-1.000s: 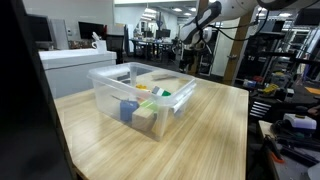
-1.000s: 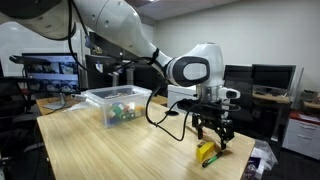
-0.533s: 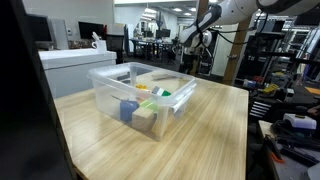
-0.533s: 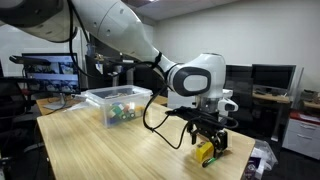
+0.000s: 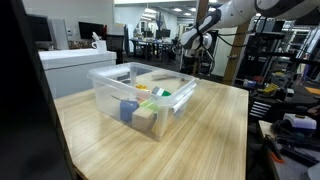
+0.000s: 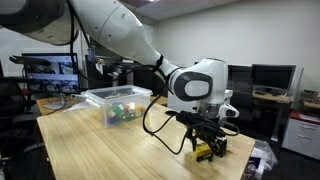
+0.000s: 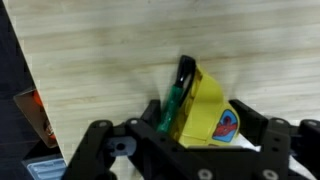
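Wrist view: gripper (image 7: 198, 120) straddles a yellow toy (image 7: 212, 100) lying on the table (image 7: 110, 50); whether it pinches, I cannot tell. Toy unlifted, four o'clock from the bin (image 6: 118, 100).

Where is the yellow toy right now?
Lower right of an exterior view: the yellow toy lies on the wooden table near its edge, under the pincer, well apart from the clear bin.
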Robot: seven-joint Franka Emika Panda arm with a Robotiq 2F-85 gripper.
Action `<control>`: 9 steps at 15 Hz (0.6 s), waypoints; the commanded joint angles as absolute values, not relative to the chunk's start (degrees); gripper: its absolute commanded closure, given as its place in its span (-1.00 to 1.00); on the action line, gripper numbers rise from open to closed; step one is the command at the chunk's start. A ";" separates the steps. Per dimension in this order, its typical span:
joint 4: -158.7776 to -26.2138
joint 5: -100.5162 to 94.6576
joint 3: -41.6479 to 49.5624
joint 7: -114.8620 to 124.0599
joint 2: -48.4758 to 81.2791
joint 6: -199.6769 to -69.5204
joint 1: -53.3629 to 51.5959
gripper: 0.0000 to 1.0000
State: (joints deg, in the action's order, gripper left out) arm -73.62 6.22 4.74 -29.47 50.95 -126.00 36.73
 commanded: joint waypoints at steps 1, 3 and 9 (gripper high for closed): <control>-73.28 7.28 3.67 -30.49 51.55 -123.66 37.50 0.14; -73.44 7.36 3.51 -29.97 51.33 -122.95 37.17 0.41; -77.71 6.52 0.61 -31.32 47.17 -120.86 35.36 0.89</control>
State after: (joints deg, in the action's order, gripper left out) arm -73.42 6.37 1.97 -29.46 50.93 -121.90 36.12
